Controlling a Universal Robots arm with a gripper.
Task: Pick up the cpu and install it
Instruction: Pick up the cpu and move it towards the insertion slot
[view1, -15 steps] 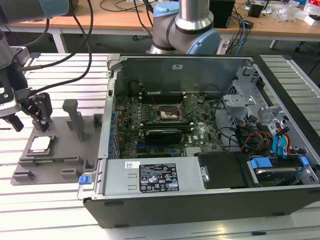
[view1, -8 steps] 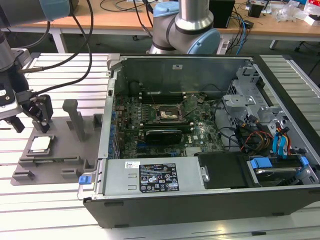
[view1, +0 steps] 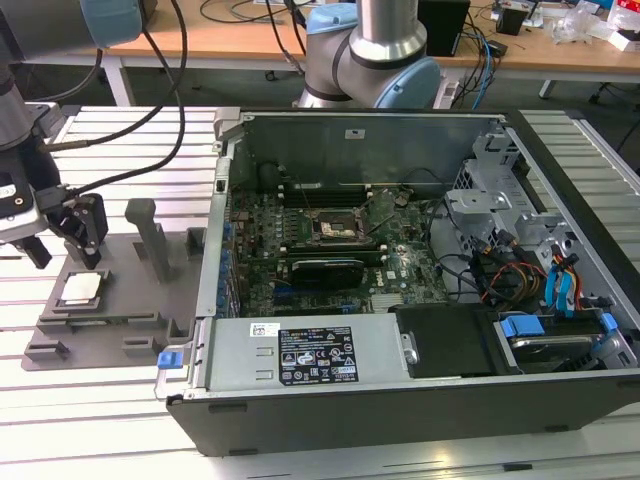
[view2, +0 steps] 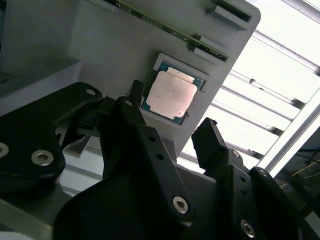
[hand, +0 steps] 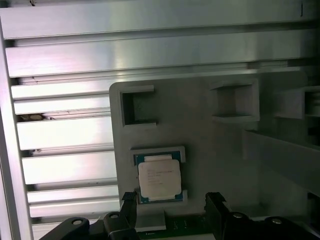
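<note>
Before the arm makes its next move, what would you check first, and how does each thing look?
1. Small square silver-topped cpu lying flat in its grey plastic holder: ok.
2. Nothing lying on the cpu: ok.
3. Black two-fingered gripper open and empty: ok.
4. Gripper centred over the cpu: cannot tell.
5. Square black socket in the open metal computer case ready to receive it: cannot tell.

cpu (view1: 82, 290): flat square chip, pale silver-grey metal top, green rim. Lies flat, top upward, seated in a recess of the grey holder plate (view1: 125, 297). Exterior view: nine o'clock from the computer case (view1: 400, 425).
</note>
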